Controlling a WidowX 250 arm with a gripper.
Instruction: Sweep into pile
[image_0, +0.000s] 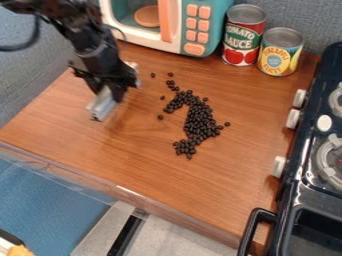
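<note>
Black two-finger gripper (112, 94) is hanging over the left part of the brown wood-grain bench (127, 160), nearer the left edge than the stove side. How far it is open: cannot tell. A pale grey, elongated piece (101, 104) is showing at its lower end, slanting down toward the near edge; whether the gripper is holding it, cannot tell.

Small, dark, rounded beans (199, 121) are lying on the middle of the bench, well apart from the pale piece. Most are forming an irregular curved band, starting thin toward the back edge, thickening midway, then bending toward the near edge and ending in a small clump. Several strays are sitting loose: a couple by the band's far end, two on the gripper side, one just beside the thick part on the stove side.

Teal, white and orange toy microwave (170, 21) is standing at the back edge. Beside it, a metal can with a red and green label (244, 36) is standing upright, and next to that a shorter can with a yellow and blue label (280, 52). Black toy stove with pale knobs (302, 187) is running along the right edge.
</note>
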